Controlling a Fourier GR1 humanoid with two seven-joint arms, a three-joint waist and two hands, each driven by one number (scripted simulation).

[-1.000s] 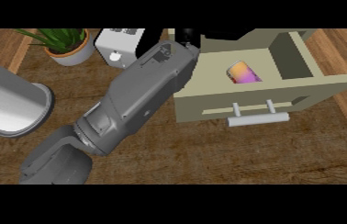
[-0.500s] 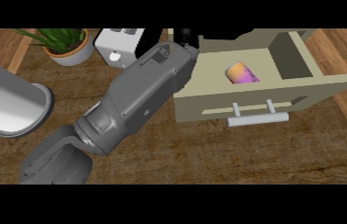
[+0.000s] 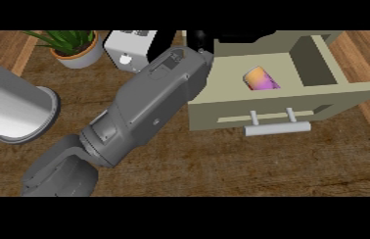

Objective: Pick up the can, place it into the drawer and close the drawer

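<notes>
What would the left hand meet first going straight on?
Likely nothing visible: the left hand points up-right over the drawer's rear left corner and out of view. The can lies right of that line.

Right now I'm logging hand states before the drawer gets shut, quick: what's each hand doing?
Left hand: only a dark part shows past the forearm at the drawer's back corner; its state cannot be told.
Right hand: not in view.

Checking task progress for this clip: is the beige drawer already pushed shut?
No. The beige drawer stands pulled out, its inside open to view with the orange and purple can lying in it.
</notes>
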